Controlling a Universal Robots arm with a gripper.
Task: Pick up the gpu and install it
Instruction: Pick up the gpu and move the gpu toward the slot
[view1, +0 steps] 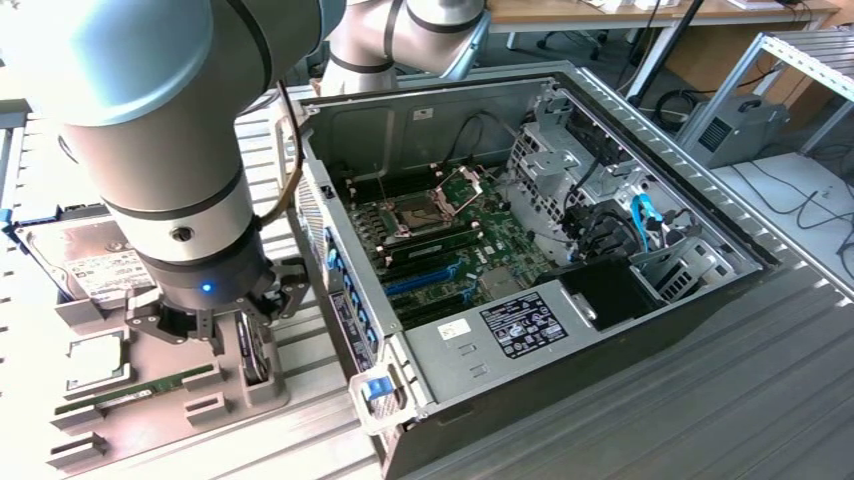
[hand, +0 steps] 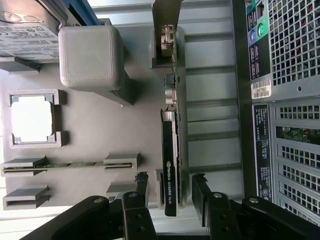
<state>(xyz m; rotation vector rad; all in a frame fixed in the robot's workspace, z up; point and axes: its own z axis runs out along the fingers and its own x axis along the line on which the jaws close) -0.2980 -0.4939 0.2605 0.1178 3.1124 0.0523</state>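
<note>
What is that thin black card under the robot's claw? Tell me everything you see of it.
The gpu is a thin black card with white lettering and a metal bracket end, standing on edge in a slot of the grey holder beside the computer case. The open gripper straddles it, seemingly not touching.

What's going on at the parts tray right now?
The arm's end effector is down over the grey parts tray, beside the open computer case. It is open, with one finger on each side of the gpu, which stands on edge in its tray slot. The card is not yet gripped or lifted, so nothing has gone into the case. The hard drive and the memory stick sit in their own tray spots.
</note>
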